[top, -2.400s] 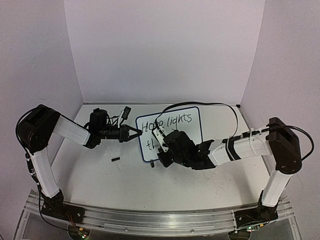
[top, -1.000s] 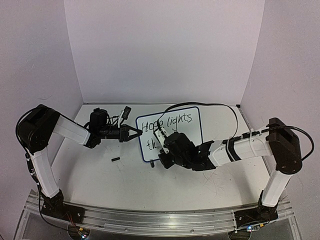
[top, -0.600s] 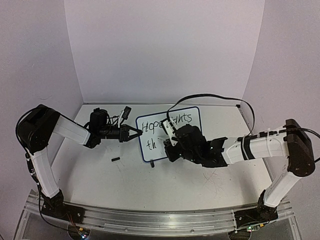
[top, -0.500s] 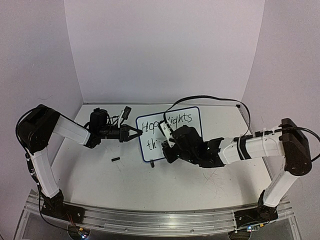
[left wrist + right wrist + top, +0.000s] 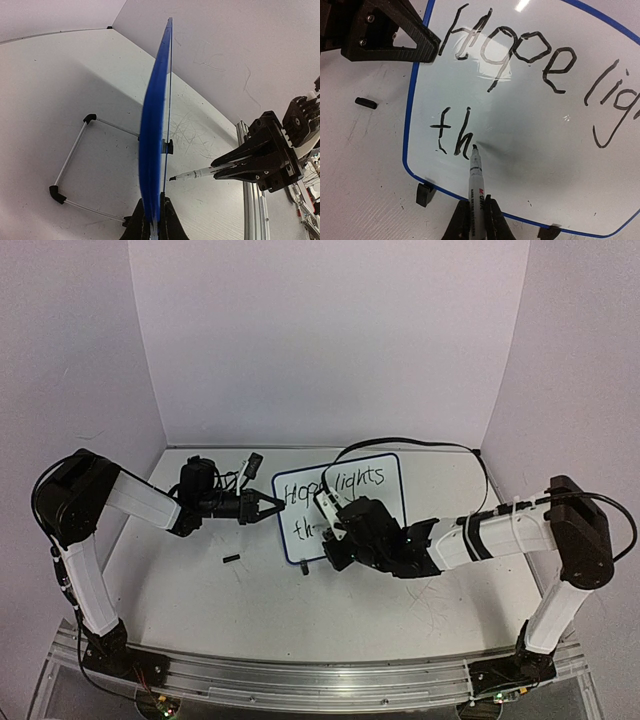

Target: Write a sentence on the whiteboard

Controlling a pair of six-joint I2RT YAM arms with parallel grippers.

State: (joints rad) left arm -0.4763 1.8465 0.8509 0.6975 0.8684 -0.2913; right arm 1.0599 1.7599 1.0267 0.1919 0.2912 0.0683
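The whiteboard [image 5: 378, 492] stands tilted on its wire stand mid-table, with "Hope lights" on top and "th" below. My left gripper [image 5: 272, 506] is shut on its left edge; the left wrist view shows the blue rim [image 5: 152, 150] edge-on between the gripper [image 5: 154, 220]. My right gripper [image 5: 335, 540] is shut on a black marker [image 5: 476, 185], also in the left wrist view [image 5: 200, 173]. In the right wrist view the gripper [image 5: 476, 220] holds the marker tip at or just off the whiteboard [image 5: 535, 125], right of the "h".
A small black marker cap [image 5: 232, 560] lies on the table left of the board, also in the right wrist view [image 5: 365, 102]. The wire stand [image 5: 75, 150] sits behind the board, black feet [image 5: 425, 194] under its lower rim. A black cable [image 5: 420, 445] arcs above the board.
My right arm swung up and to the right, then came back down; the marker tip is again by the "th". The left arm and the board have not moved.
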